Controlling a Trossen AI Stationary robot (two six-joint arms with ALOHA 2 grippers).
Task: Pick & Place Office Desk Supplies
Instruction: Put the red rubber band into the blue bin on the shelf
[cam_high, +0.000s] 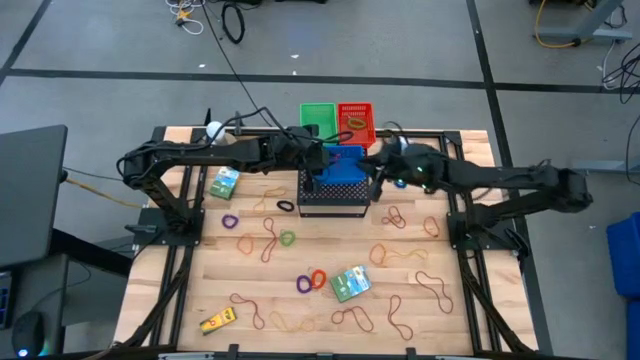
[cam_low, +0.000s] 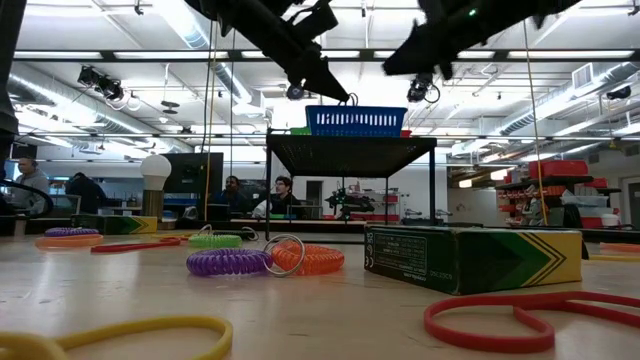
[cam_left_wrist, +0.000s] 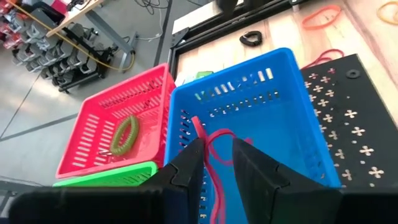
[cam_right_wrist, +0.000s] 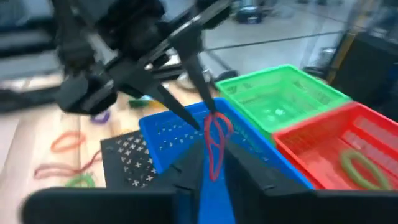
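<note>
A blue basket stands on top of the black mesh box at the table's far middle. My left gripper reaches in from the left and is part open, with a red rubber band between and beyond its fingers, not gripped, over the basket. My right gripper comes in from the right, close to the left one, and stands open, its fingers on either side of the band's lower end. Many more rubber bands, coloured rings and two green boxes lie on the wooden table. My left gripper's two fingertips stand apart and pinch nothing. The fingers slant down from the table's left. The band is slack beyond them, clear of the table, over the blue basket's inside. My right gripper: whether its fingers touch the band's lower end I cannot tell.
A red basket holding a greenish coil ring and a green basket stand just behind the blue one. A yellow item lies near the front left. Black frame rails run along both table sides.
</note>
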